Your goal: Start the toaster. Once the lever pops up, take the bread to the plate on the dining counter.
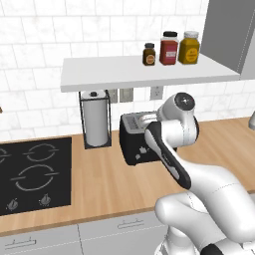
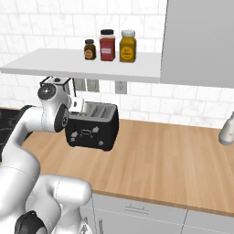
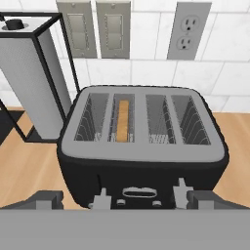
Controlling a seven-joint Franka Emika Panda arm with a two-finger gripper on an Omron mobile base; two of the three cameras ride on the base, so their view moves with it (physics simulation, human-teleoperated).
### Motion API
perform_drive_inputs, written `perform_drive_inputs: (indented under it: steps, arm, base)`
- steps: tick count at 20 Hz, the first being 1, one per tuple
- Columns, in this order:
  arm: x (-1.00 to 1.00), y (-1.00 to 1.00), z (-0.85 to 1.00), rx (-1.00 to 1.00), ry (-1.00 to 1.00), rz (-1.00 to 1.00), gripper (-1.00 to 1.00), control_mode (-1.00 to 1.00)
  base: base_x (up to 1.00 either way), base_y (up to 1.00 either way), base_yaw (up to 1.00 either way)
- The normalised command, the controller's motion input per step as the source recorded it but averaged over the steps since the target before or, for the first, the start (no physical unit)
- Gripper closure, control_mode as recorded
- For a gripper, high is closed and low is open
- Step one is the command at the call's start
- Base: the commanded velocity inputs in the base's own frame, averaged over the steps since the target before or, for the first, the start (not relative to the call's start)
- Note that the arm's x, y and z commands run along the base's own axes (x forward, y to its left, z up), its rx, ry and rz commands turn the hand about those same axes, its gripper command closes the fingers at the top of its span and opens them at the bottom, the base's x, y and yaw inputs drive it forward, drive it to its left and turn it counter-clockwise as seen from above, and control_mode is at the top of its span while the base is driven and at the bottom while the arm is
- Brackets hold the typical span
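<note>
Boxy black toaster with a matte grey top and four wire-lined slots; the tan bread stands in the second slot from the left. The gripper hangs spread wide at its front face. A paper-towel holder crowds the left; bare wooden counter lies open to the right.

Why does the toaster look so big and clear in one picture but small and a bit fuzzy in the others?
In the hand view the camera sits close above the toaster, so the slots and the bread look sharp and evenly lit, no glare. In the left base view the toaster is farther off, softer, partly behind the arm. In the right base view it casts no visible shadow on the counter.
</note>
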Motion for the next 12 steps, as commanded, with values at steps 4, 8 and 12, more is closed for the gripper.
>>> perform_drive_inputs:
  steps: [4, 8, 12]
  arm:
    - [0.00, 0.00, 0.00, 0.00, 0.00, 0.00, -1.00, -1.00]
    - [0.00, 0.00, 0.00, 0.00, 0.00, 0.00, -1.00, -1.00]
    - [0.00, 0.00, 0.00, 0.00, 0.00, 0.00, -1.00, -1.00]
  base:
    - [0.00, 0.00, 0.00]
    - [0.00, 0.00, 0.00]
    - [0.00, 0.00, 0.00]
